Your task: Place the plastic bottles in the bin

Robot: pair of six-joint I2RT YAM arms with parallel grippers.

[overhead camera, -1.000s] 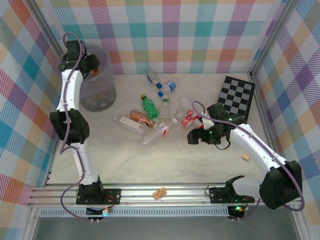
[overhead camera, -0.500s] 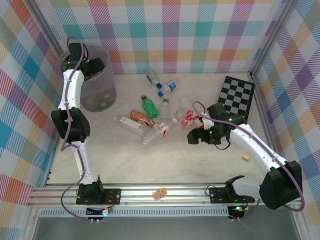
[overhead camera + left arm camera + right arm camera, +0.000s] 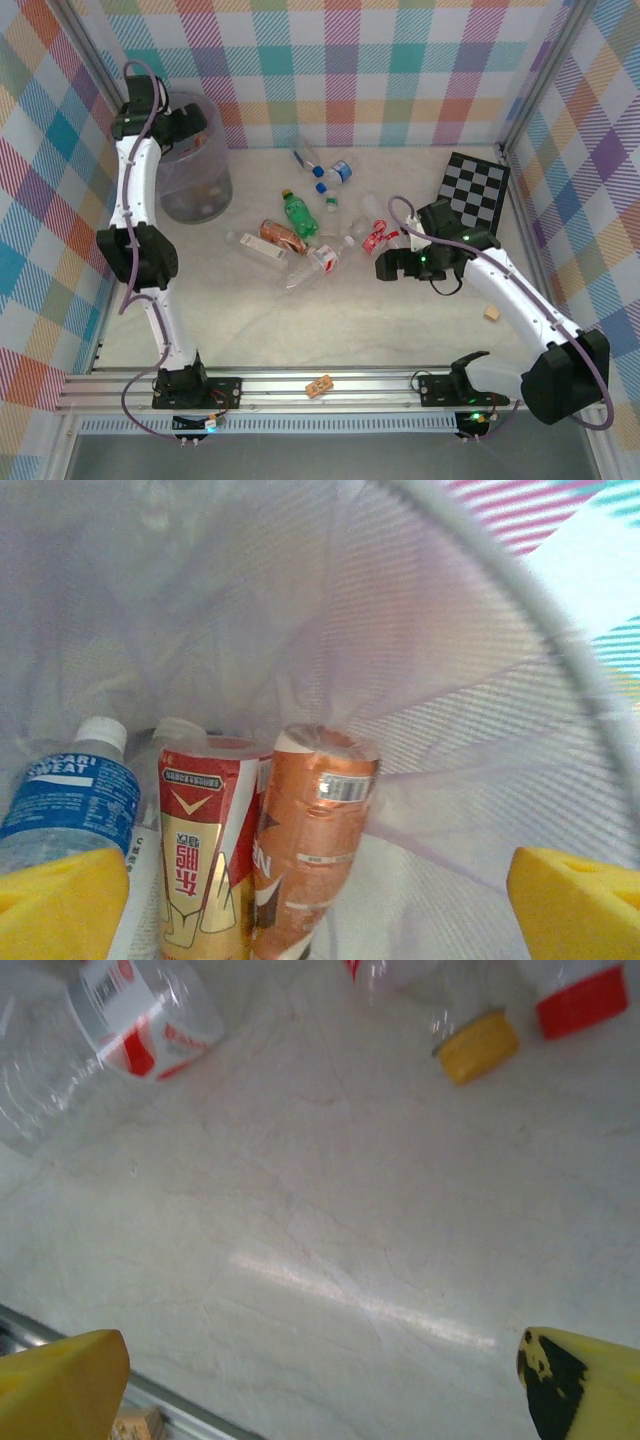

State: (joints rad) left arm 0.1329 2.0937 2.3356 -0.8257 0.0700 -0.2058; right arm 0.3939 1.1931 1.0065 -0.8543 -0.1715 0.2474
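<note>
The bin stands at the far left, and my left gripper hangs open over its mouth. Looking down into the bin, an amber bottle lies loose below my left gripper, beside a red-and-gold labelled bottle and a blue-labelled one. Several bottles lie mid-table: a green one, an amber one, a clear red-labelled one. My right gripper is open low over bare table, right of them. My right gripper holds nothing; a clear bottle and a yellow cap lie ahead.
A checkerboard lies at the far right. One small wooden block sits near the right arm and another on the front rail. More clear bottles with blue caps lie near the back wall.
My left gripper has opened over the bin and the amber bottle it held has dropped in. My right gripper has opened a little wider and shifted slightly away from the front edge.
</note>
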